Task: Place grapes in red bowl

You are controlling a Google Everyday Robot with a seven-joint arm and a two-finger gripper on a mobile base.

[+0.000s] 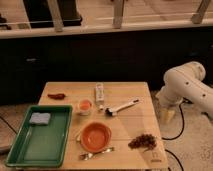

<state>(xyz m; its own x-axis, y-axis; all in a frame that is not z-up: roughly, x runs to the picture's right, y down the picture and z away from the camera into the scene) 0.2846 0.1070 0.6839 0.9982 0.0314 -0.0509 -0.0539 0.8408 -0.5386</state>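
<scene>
Camera view, gripper beyond table's 3 o'clock edge, aperture cannot tell, grapes untouched at red bowl's 3 o'clock

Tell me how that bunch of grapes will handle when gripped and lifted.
The grapes look like a lumpy, loose cluster, so they would probably sag and shift rather than lift stiffly. Their round berries may squash or slip under a hard pinch. Lying flat on the table, they seem unlikely to roll. The gripper hangs beyond its right edge.
</scene>
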